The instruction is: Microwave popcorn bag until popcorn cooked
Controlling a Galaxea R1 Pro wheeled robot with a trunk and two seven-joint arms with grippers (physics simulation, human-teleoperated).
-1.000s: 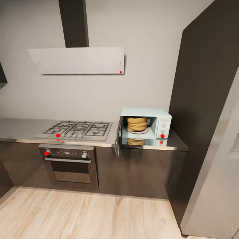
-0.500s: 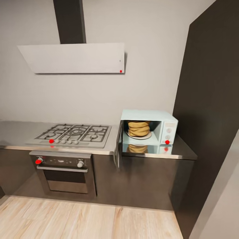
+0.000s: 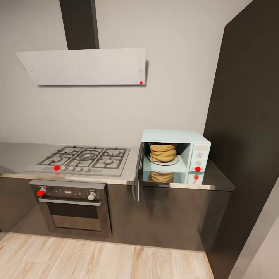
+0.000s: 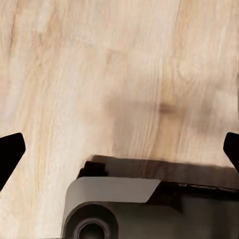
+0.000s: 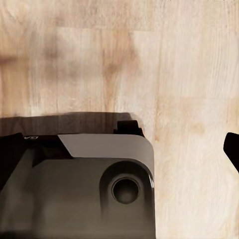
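Note:
The pale mint microwave (image 3: 195,139) stands on the right end of the grey countertop (image 3: 17,157). Its door (image 3: 137,179) is swung wide open to the left. Inside it, the mustard-brown popcorn bag (image 3: 162,152) sits upright on a white plate (image 3: 170,161). The popcorn itself is hidden from view. A red dot (image 3: 198,169) glows on the microwave's control panel. In the left wrist view my left gripper (image 4: 119,149) is open above the wooden floor, holding nothing. My right gripper (image 5: 119,149) is open too, one dark fingertip (image 5: 233,149) showing over the floor.
A gas hob (image 3: 83,159) lies on the worktop left of the microwave, with an oven (image 3: 71,203) under it and a range hood (image 3: 83,66) above. A tall dark cabinet (image 3: 248,116) closes the right side. Wood floor (image 3: 97,259) runs along the cabinet fronts.
The whole head view has shifted: the camera has come closer to the counter, so hob and microwave look larger. The bag, plate and open door stand as before.

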